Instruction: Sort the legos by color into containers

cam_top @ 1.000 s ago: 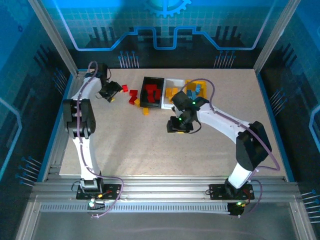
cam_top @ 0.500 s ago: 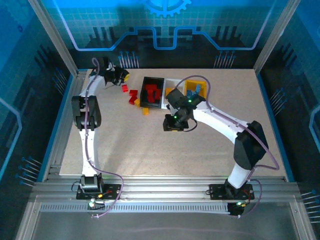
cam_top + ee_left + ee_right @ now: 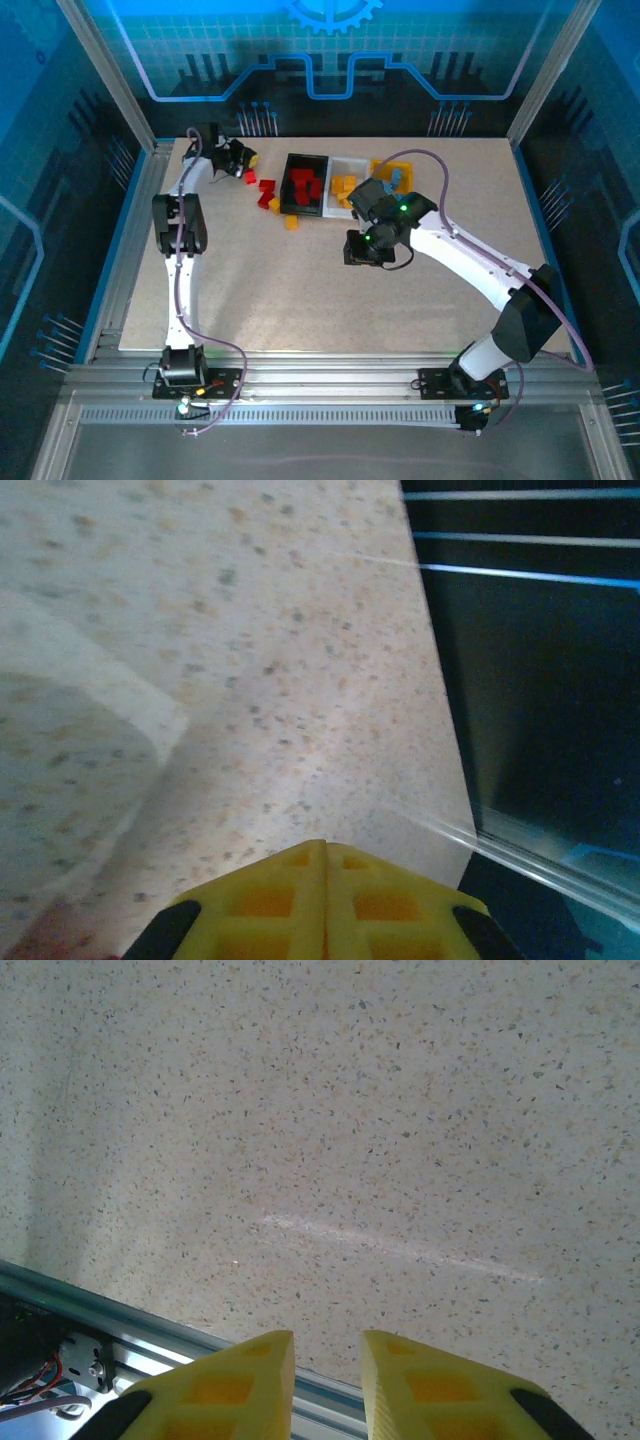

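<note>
The black bin (image 3: 296,207) holds red legos (image 3: 303,184). Beside it the white bin (image 3: 349,161) holds orange legos (image 3: 343,186), and the yellow bin (image 3: 381,166) holds blue ones (image 3: 397,178). Loose red legos (image 3: 265,190) and two orange ones (image 3: 291,222) lie left of the black bin. My left gripper (image 3: 240,160) (image 3: 325,845) hovers at the far left back, its fingers pressed together on nothing. My right gripper (image 3: 358,250) (image 3: 328,1338) hangs over bare table in front of the bins, only partly shut, nothing between.
The table's back-left edge and a dark drop (image 3: 530,680) lie right beside my left gripper. A metal rail (image 3: 150,1335) runs under the right fingers. Open tabletop (image 3: 300,290) stretches in front of the bins.
The left gripper has shut, the right only partly. The left arm swung back and to the right, toward the table's back-left edge. The right arm shifted slightly to the right.
</note>
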Available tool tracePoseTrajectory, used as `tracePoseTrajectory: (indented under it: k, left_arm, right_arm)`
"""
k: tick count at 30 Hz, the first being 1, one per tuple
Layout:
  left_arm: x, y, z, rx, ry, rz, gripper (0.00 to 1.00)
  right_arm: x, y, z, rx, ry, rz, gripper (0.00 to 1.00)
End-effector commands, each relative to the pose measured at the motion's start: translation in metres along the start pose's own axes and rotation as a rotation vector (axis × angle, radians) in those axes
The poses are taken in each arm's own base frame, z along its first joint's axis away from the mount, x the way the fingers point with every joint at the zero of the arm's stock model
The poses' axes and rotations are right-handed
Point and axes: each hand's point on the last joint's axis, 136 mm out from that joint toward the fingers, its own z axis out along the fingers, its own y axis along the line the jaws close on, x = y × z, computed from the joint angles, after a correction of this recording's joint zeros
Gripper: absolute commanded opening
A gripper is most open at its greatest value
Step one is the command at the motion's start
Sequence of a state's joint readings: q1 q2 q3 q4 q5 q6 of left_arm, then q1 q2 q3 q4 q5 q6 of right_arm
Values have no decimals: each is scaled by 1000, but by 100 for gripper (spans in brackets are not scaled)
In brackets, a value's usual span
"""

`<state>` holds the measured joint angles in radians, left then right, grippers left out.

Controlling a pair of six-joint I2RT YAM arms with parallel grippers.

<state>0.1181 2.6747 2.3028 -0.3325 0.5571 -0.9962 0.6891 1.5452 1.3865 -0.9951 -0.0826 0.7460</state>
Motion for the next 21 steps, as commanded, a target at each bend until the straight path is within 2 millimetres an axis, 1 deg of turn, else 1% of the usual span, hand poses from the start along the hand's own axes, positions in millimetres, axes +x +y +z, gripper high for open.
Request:
tracePoseTrajectory:
  k: [1,4,7,10,12,16,21]
  left_arm:
    - [3,28,-20,-115,-6,-79,8]
    - [10,40,-35,-156,-1,-90,9]
    - [21,46,-47,-181,26,-69,9]
    - [36,53,-59,-209,57,-42,10]
    - [45,55,-61,-178,77,-34,10]
    - [70,68,-67,-202,145,-42,10]
    - [99,84,-90,-238,178,-24,11]
  right_arm:
    - [1,2,6,25,23,10,26]
    - [-4,7,10,16,24,1,27]
    - [-9,12,15,3,27,-9,27]
    - [-13,18,19,-10,27,-25,27]
    - [-15,20,21,-18,28,-35,27]
    - [-18,25,24,-33,33,-58,27]
    - [-20,28,27,-42,34,-82,27]
